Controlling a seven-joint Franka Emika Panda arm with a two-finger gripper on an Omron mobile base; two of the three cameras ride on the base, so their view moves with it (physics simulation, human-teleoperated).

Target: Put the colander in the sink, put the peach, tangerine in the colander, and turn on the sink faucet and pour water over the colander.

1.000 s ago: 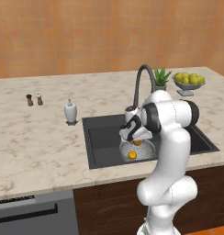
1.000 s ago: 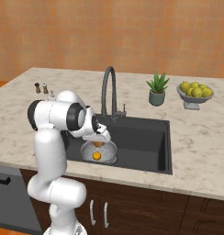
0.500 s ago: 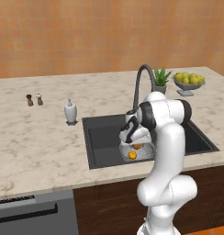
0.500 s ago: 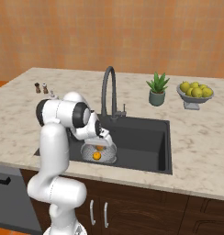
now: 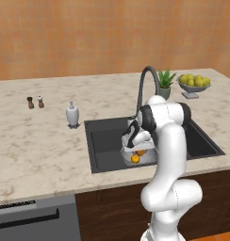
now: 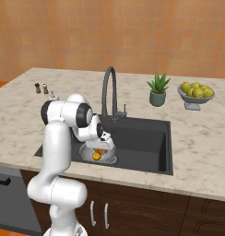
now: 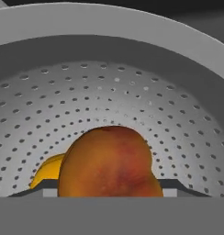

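Observation:
The perforated silver colander (image 5: 146, 158) (image 6: 108, 158) (image 7: 114, 87) stands in the near left part of the dark sink (image 5: 105, 139) (image 6: 142, 136). The small orange tangerine (image 5: 135, 159) (image 6: 96, 156) (image 7: 46, 172) lies on its floor. My gripper (image 5: 138, 147) (image 6: 102, 146) (image 7: 109, 189) reaches down into the bowl, shut on the reddish-orange peach (image 5: 141, 152) (image 6: 101, 151) (image 7: 107, 158), which hangs just above the bottom beside the tangerine. The dark gooseneck sink faucet (image 5: 146, 81) (image 6: 107, 85) arches behind the basin. I see no stream from it.
A soap bottle (image 5: 72, 115) stands left of the sink, with two small shakers (image 5: 35, 101) (image 6: 41, 87) farther left. A potted plant (image 6: 158, 90) and a bowl of lemons (image 6: 196, 92) sit on the counter to the right. The sink's right half is bare.
The hand has sunk a little deeper into the colander with the peach still in it. The tangerine and colander have shifted slightly to the left.

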